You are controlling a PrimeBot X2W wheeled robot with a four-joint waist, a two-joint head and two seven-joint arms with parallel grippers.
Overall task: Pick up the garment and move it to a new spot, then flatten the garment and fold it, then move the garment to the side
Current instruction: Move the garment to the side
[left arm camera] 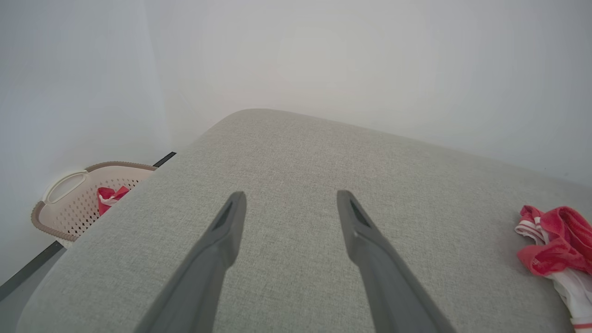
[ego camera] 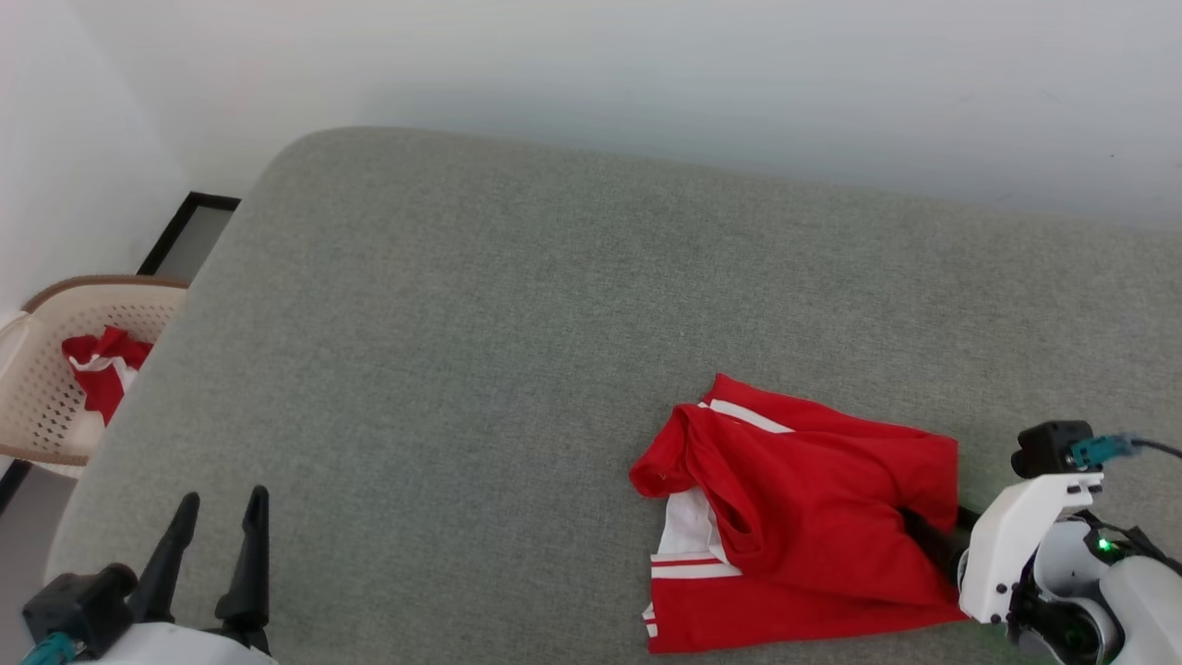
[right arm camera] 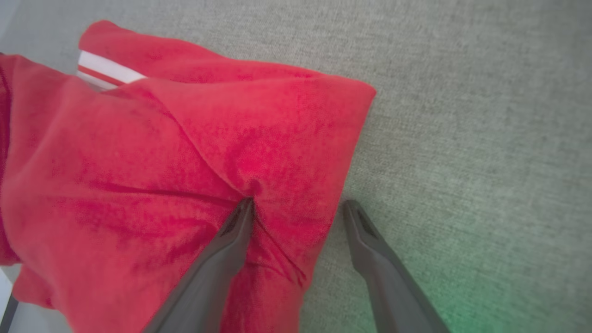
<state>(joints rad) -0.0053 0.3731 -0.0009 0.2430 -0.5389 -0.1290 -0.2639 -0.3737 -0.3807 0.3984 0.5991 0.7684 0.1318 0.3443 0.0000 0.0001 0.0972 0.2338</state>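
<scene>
Work area: a grey upholstered surface (ego camera: 462,305) with a rounded corner, set against a pale wall (ego camera: 646,65). The garment (ego camera: 803,499), a red jersey with white striped trim, lies near the front right of the surface. It is a loose, creased heap, partly doubled over, neither flat nor squared.

The right gripper (right arm camera: 298,206) stands wide at the garment's right edge. One finger dents the red cloth; the other rests on bare upholstery just beside the hem. Nothing is clamped. This posture fits either a grasp about to close on that edge or a release after setting the jersey down. In both cases the buried finger is the critical point: sideways arm travel would likely drag the top layer.

The left gripper (ego camera: 222,503) hovers wide open over bare upholstery at front left, well apart from the garment.

A beige perforated basket (ego camera: 37,406) stands off the surface's left edge and holds a smaller red-and-white cloth (ego camera: 102,365). It is well apart from the work.
</scene>
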